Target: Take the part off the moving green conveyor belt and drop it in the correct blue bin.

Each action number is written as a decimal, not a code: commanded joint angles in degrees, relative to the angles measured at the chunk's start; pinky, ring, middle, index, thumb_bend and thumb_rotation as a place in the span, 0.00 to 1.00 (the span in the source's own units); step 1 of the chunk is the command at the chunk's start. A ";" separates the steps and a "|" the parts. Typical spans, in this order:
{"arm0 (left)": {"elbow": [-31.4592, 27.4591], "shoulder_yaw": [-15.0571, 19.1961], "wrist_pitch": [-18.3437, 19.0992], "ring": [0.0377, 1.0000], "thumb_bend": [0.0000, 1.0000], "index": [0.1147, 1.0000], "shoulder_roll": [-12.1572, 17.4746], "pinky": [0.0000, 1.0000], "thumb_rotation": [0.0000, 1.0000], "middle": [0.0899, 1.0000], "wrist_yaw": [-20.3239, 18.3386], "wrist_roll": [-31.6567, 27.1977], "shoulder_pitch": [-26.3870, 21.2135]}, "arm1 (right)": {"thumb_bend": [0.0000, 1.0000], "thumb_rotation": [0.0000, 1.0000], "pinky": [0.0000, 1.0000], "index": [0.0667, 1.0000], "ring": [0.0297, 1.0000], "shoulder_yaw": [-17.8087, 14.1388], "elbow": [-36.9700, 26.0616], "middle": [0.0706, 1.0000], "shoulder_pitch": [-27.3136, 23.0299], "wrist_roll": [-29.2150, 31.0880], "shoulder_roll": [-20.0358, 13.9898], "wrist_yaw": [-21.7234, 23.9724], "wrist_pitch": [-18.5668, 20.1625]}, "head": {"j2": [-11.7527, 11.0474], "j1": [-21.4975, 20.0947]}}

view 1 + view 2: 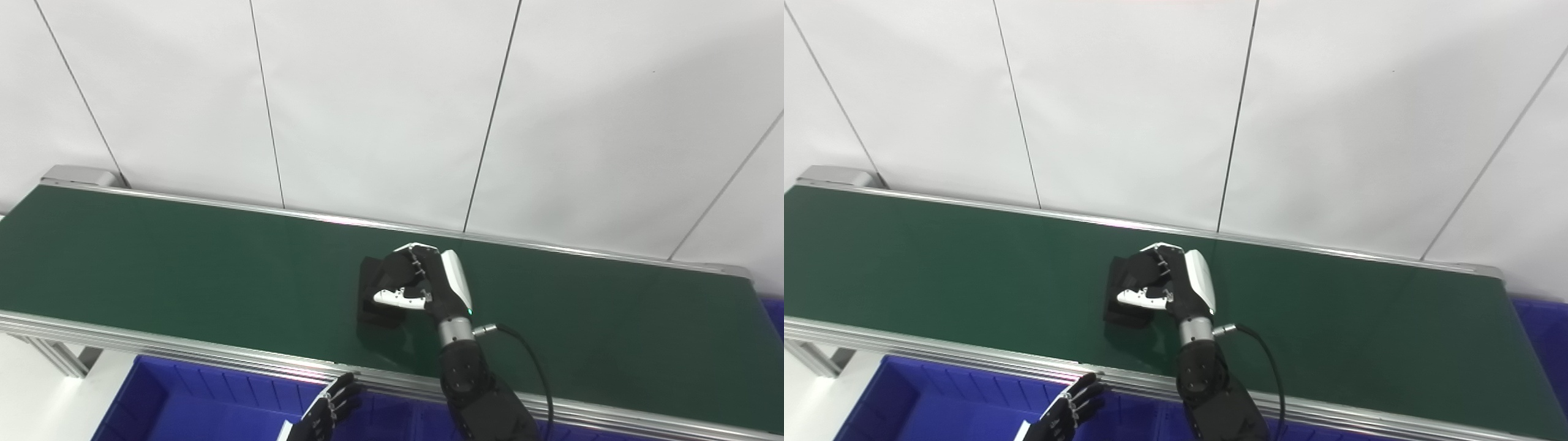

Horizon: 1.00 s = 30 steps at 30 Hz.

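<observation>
Right hand [422, 285]: we record black fingers, white back shell, white thumb segment, silver wrist collar, black cable looping from the wrist, black forearm. Left hand [327, 410]: black fingers with small silver screws.

Long green conveyor belt [184, 269] framed by silver rails (white panelled wall behind). Resting directly on it, near the middle: 1 black part [375, 300], partly covered by the right hand [422, 282].
</observation>
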 commanded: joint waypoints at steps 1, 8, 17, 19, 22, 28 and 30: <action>-1.27 -0.26 -2.27 0.82 0.53 0.87 -0.36 0.87 0.00 0.84 -0.28 -0.10 -0.19 | 0.50 0.00 0.43 0.26 0.41 -0.49 -4.34 0.45 -0.26 -0.23 -0.02 -1.99 -4.59 | 0.01 -0.05; -1.67 -0.13 -2.27 0.82 0.51 0.87 -0.05 0.87 0.00 0.84 -1.10 -1.15 -0.39 | 0.50 0.00 0.43 0.24 0.41 -0.81 -23.85 0.45 7.77 -0.43 -2.69 1.05 -1.64 | 0.64 -4.36; -1.32 0.21 -2.23 0.84 0.48 0.88 -0.04 0.91 0.00 0.85 -3.03 -2.34 -0.97 | 0.50 0.00 0.40 0.24 0.45 -2.24 -52.31 0.47 21.18 1.31 -7.68 11.05 8.01 | 1.03 -6.36; -1.67 0.32 -2.25 0.83 0.50 0.88 -0.08 0.90 0.00 0.85 -3.14 -2.57 -0.84 | 0.50 0.00 0.40 0.24 0.45 -2.83 -56.47 0.47 24.04 1.55 -8.60 12.31 8.75 | 1.53 -6.25; -2.48 0.33 -2.24 0.83 0.51 0.88 -0.02 0.90 0.00 0.85 -3.31 -2.94 -0.54 | 0.50 0.00 0.41 0.23 0.43 -3.62 -61.23 0.46 27.27 1.80 -9.17 13.66 10.10 | 2.77 -6.09; -4.13 0.15 -2.20 0.83 0.52 0.86 0.65 0.89 0.00 0.84 -4.03 -4.17 -0.42 | 0.50 0.00 0.39 0.24 0.45 -5.15 -66.99 0.47 33.93 3.47 -9.10 14.57 10.60 | 4.60 -7.02; -4.67 0.15 -2.12 0.82 0.53 0.86 1.00 0.89 0.00 0.84 -4.34 -4.55 -0.42 | 0.50 0.00 0.39 0.24 0.45 -5.73 -67.59 0.47 36.05 3.11 -9.05 14.05 10.33 | 5.29 -7.42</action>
